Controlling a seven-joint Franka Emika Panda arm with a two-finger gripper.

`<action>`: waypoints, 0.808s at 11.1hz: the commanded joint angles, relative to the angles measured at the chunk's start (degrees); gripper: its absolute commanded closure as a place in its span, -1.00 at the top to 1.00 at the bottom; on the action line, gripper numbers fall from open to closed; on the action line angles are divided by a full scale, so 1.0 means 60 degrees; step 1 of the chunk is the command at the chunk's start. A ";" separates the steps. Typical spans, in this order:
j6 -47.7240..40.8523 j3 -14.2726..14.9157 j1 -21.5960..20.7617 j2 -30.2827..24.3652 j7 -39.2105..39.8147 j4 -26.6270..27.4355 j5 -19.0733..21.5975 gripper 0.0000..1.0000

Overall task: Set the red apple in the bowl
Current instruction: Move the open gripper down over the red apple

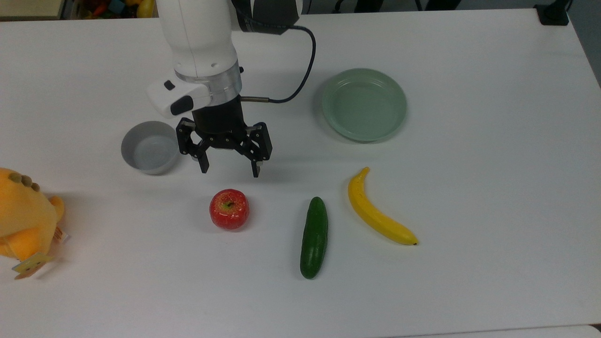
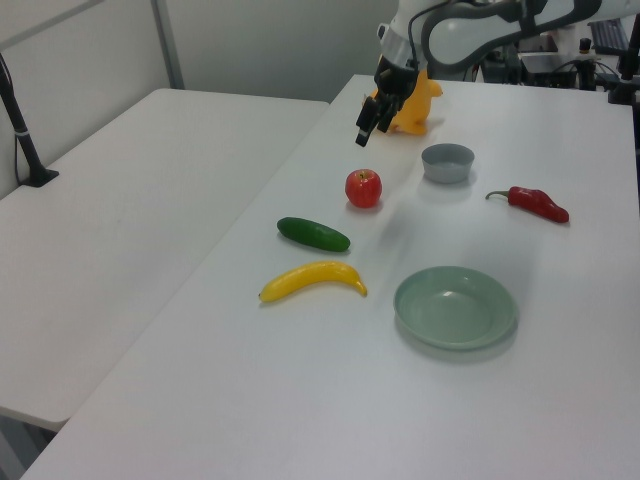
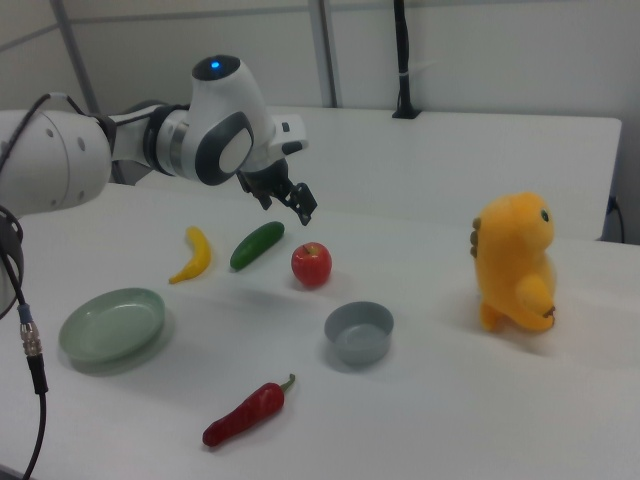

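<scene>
Black and spread wide, the gripper (image 1: 230, 170) holds nothing; it hangs above the table between the bowl (image 1: 150, 147) and the red apple (image 1: 229, 209), its tips pointing toward the apple. The apple sits bare on the white table (image 1: 493, 188), just below the fingers in the top view. How high the gripper hangs is hard to judge there; the right view puts it clearly above the apple (image 3: 311, 264). The white arm covers the table above the bowl in the top view, while the left view shows a red chili pepper (image 2: 532, 202) lying to the right of the bowl. Outward lie a cucumber (image 1: 313, 237), a banana (image 1: 377, 212) and a pale green plate (image 1: 364, 104). A yellow plush toy (image 3: 517, 260) stands at the table's end, and a second white table (image 2: 120, 210) adjoins.
</scene>
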State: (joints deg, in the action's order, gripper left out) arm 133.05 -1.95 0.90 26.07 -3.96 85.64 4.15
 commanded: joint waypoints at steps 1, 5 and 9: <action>0.0704 -0.0012 -0.0135 0.0503 -0.0232 -0.0166 -0.0425 1.00; 0.1539 -0.0026 -0.0282 0.1089 -0.1371 -0.0152 -0.1697 1.00; 0.2184 -0.0099 -0.0209 0.1455 -0.2311 -0.0078 -0.3048 1.00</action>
State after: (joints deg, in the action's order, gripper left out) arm 143.89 -2.48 -0.45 33.45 -14.68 85.55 -10.87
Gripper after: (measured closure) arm 0.000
